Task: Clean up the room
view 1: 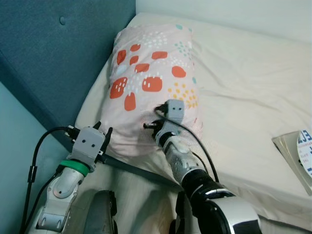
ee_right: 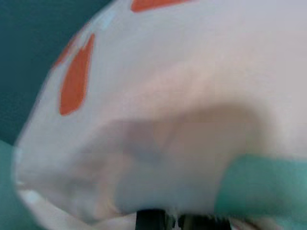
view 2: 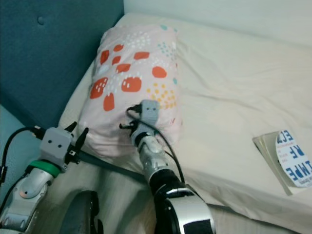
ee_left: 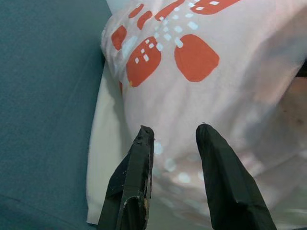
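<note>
From the left eye view, a pale pink pillow printed with orange-red blotches and small dots (view 1: 151, 83) lies at the head of a cream-sheeted bed (view 1: 253, 97), its long side against the teal padded headboard (view 1: 53, 53). To the pillow's right the sheet runs open and bare up to a flat packet with a round blue-lettered label (view 1: 300, 153) at the bed's right edge. The left gripper (view 1: 103, 132) sits at the pillow's lower left corner, near the mattress edge. The right gripper (view 1: 157, 127) presses into the pillow's near end.

In the left wrist view, the two black fingers (ee_left: 134, 182) stand spread apart, close against the pillow fabric.

In the right wrist view, blurred pillow cloth lies right up against the lens; I cannot tell how that claw stands.
</note>
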You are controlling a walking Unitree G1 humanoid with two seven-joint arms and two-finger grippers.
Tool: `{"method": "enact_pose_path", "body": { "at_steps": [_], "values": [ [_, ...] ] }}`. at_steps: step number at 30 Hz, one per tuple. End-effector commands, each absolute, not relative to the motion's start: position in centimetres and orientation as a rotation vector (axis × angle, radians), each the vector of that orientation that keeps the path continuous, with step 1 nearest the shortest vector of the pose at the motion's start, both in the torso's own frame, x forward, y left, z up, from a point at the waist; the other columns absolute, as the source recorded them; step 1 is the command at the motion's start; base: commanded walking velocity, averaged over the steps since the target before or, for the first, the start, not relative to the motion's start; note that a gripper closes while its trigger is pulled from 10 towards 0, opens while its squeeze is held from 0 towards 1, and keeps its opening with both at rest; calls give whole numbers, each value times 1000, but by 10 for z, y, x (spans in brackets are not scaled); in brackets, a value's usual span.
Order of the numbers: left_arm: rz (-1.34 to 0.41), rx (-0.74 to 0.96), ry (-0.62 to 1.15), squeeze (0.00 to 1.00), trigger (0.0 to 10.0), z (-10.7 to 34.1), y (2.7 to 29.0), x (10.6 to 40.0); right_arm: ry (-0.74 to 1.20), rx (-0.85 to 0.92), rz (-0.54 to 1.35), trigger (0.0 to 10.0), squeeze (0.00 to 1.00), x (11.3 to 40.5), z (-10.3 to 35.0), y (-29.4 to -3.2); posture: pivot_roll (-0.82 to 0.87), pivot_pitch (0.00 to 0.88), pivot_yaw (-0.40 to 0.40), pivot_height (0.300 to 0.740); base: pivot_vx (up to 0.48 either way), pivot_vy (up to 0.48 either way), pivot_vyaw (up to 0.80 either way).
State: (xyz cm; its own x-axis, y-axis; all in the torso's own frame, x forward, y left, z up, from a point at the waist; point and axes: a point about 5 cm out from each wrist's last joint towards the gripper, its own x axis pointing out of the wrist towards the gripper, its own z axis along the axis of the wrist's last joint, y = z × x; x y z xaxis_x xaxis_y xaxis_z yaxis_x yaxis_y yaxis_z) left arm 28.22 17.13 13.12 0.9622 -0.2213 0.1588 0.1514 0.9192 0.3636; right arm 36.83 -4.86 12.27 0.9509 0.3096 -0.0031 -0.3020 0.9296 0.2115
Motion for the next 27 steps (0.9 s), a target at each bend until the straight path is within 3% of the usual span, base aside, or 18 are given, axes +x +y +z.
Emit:
{"method": "enact_pose_path", "body": {
  "at_steps": [1, 4, 5, 8, 10, 21, 23, 24, 26, 27],
  "values": [
    [-207, 360, -157, 0, 10000, 120, 171, 276, 21, 250, 238, 0, 0, 365, 115, -60, 139, 172, -5, 602, 0, 0, 0],
    [-207, 354, -151, 0, 10000, 117, 169, 272, -25, 309, 96, 0, 0, 372, 119, -98, 138, 173, -9, 602, 0, 0, 0],
    [-207, 354, -151, 0, 10000, 117, 169, 272, -25, 309, 96, 0, 0, 372, 119, -98, 138, 173, -9, 602, 0, 0, 0],
    [-201, 345, -143, 0, 10000, 114, 168, 268, -72, 381, -20, 0, 0, 378, 128, -143, 129, 182, -23, 602, 0, 0, 0],
    [-198, 345, -142, 0, 10000, 114, 168, 267, -96, 421, -42, 0, 0, 380, 133, -155, 126, 184, -26, 602, 0, 0, 0],
    [-177, 335, -140, 0, 10000, 111, 167, 268, -75, 365, 106, 0, 0, 368, 116, -155, 97, 172, -44, 602, 0, 0, 0],
    [-175, 332, -138, 0, 10000, 110, 166, 269, 12, 271, 407, 0, 0, 344, 91, -132, 92, 167, -43, 602, 0, 0, 0],
    [-175, 332, -138, 0, 10000, 110, 166, 269, 12, 271, 407, 0, 0, 344, 91, -132, 92, 167, -43, 602, 0, 0, 0],
    [-174, 331, -137, 0, 10000, 109, 165, 270, 63, 264, 637, 0, 0, 324, 80, -118, 84, 156, -38, 602, 0, 0, 0],
    [-174, 331, -137, 0, 10000, 109, 165, 270, 63, 264, 637, 0, 0, 324, 80, -118, 84, 156, -38, 602, 0, 0, 0]
  ]
}}
